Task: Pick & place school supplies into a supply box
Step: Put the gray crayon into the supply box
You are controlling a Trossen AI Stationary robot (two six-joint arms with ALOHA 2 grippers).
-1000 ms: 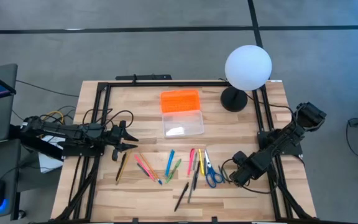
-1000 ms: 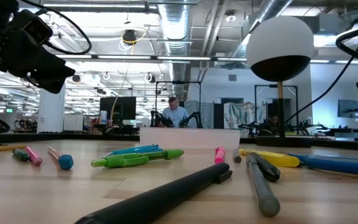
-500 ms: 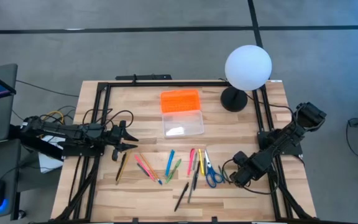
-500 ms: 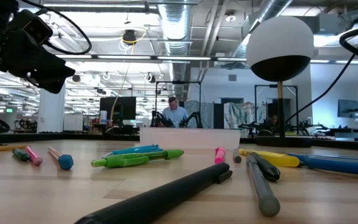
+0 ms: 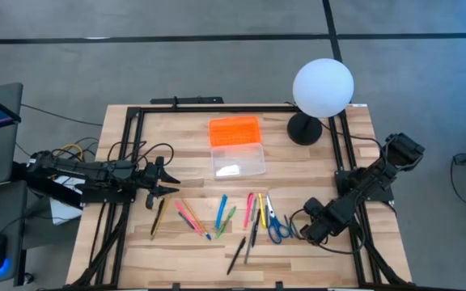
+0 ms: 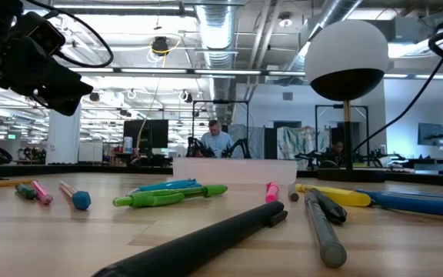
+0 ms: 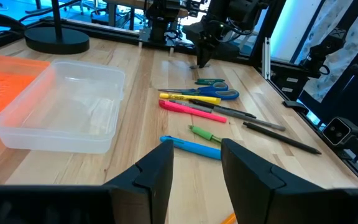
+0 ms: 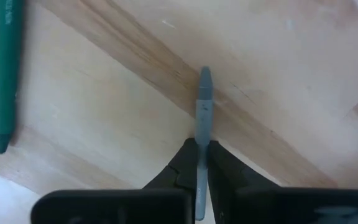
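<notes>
1. High view: we see the supply box (image 5: pixel 239 158) lying open near the table's middle, its orange lid (image 5: pixel 234 132) flat on the far side of the clear tray. School supplies (image 5: pixel 245 218) lie scattered in a row nearer the front edge: a yellow pencil (image 5: pixel 158 217), pink and blue pens, a green marker, black pens, and blue-handled scissors (image 5: pixel 276 221). Our left gripper (image 5: pixel 165 182) hangs over the table's left side, just beyond the yellow pencil. Our right gripper (image 5: pixel 304 228) sits low, just right of the scissors. A white globe lamp (image 5: pixel 322 87) stands at the far right corner.

2. Low view: we look across the pens lying on the wood, a grey pen (image 6: pixel 171 196) and a black pen (image 6: pixel 198 242) nearest. The box's clear wall (image 6: pixel 234 170) shows behind them.

3. Left wrist view: our left gripper (image 7: pixel 197 168) has its fingers spread apart and holds nothing; the clear tray (image 7: pixel 64 106) and the pens lie beyond it.

4. Right wrist view: our right gripper (image 8: pixel 197 163) has its fingers pressed together, over a thin grey pencil (image 8: pixel 202 106) that lies on the wood. A green pencil (image 8: pixel 6 71) lies apart.
</notes>
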